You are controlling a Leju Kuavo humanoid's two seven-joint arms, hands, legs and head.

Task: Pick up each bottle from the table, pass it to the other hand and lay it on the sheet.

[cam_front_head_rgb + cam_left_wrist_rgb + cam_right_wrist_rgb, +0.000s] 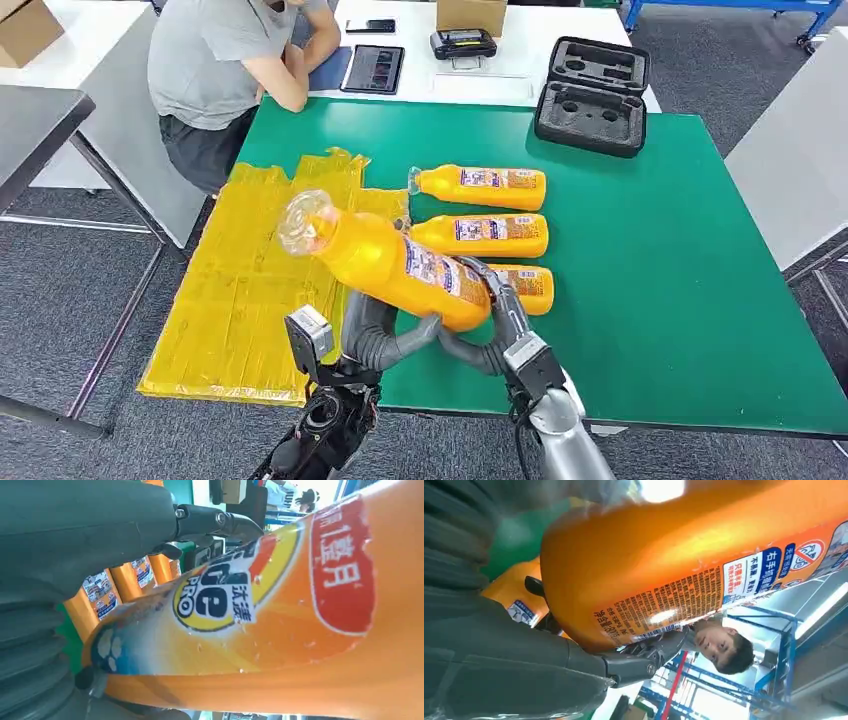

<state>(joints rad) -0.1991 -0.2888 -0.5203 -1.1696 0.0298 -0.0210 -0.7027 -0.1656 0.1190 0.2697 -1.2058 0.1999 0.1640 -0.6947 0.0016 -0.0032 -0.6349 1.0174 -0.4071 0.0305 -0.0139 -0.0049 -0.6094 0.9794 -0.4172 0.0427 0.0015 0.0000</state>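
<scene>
A large orange plastic bottle with a clear cap and a printed label (390,262) is up off the green table (680,260), tilted with its cap toward the crinkled yellow plastic sheet (240,300) and its base low between the two arms. Both hands are on it: the left robot hand (385,335) is open beneath the lower body with its thick grey thumb and dark fingers spread, and the right robot hand (490,300) is closed round the base end, so this looks like the middle of the pass. In the left wrist view the bottle's label (220,595) lies right against the left robot hand (100,540); in the right wrist view a dark finger curls under the rounded base (639,660). Three more orange bottles lie on their sides on the table: the far one (480,187), the middle one (483,235) and the near one (530,285), partly hidden behind the right arm. The bottle appears full and therefore heavy, with a smooth, glossy, slightly wet-looking wall that will probably slip under a loose hold; the body seems stiff enough to squeeze firmly. The best hold is likely round the broad labelled middle, near the balance point, not the narrow neck. A seated person (220,60) leans on the white table beyond.
</scene>
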